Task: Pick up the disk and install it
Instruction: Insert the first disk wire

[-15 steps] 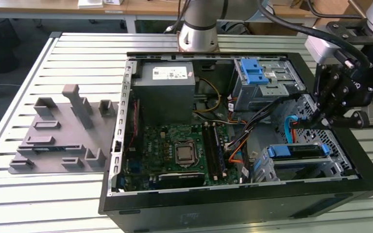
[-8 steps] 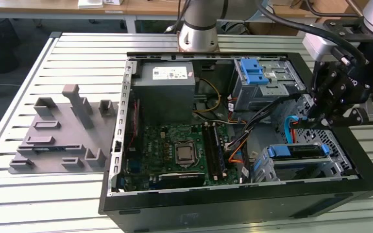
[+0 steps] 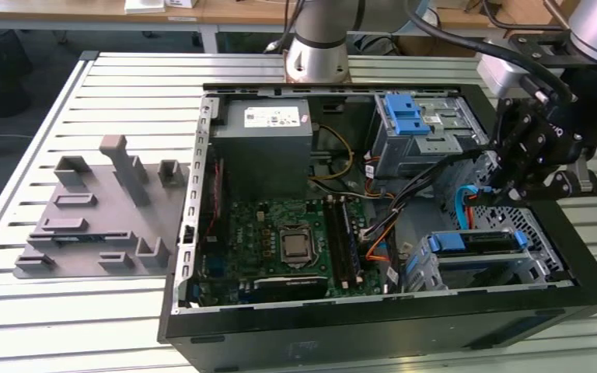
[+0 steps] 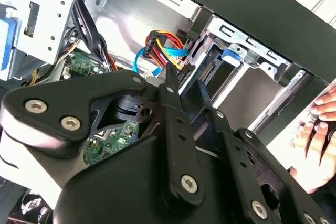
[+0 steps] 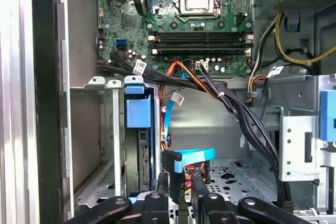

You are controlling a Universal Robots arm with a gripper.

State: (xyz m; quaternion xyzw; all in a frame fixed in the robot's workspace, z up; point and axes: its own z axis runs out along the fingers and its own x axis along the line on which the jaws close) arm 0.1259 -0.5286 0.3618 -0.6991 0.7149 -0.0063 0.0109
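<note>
The disk (image 3: 473,242) sits in the drive cage (image 3: 532,268) at the lower right of the open computer case (image 3: 382,326) in the exterior view, its blue bracket facing up, with no part of the hand on it. In the first wrist view the disk (image 5: 138,114) stands on edge in the same cage, left of centre, with its blue tab at the top. The hand (image 3: 497,193) hangs inside the case at the right of the exterior view, just above and beyond the disk's cage. In the first wrist view the hand (image 5: 178,190) is at the bottom centre, right at the black connector of a blue flat cable (image 5: 194,156); whether it is open or closed on that connector I cannot tell. The motherboard (image 3: 288,241) lies in the middle of the case, the grey power-supply box (image 3: 267,136) above it. A grey fixture plate (image 3: 91,217) rests on the slatted tabletop (image 3: 29,311) at the left. A person's fingers (image 4: 320,129) show at the right edge of the second wrist view.
</note>
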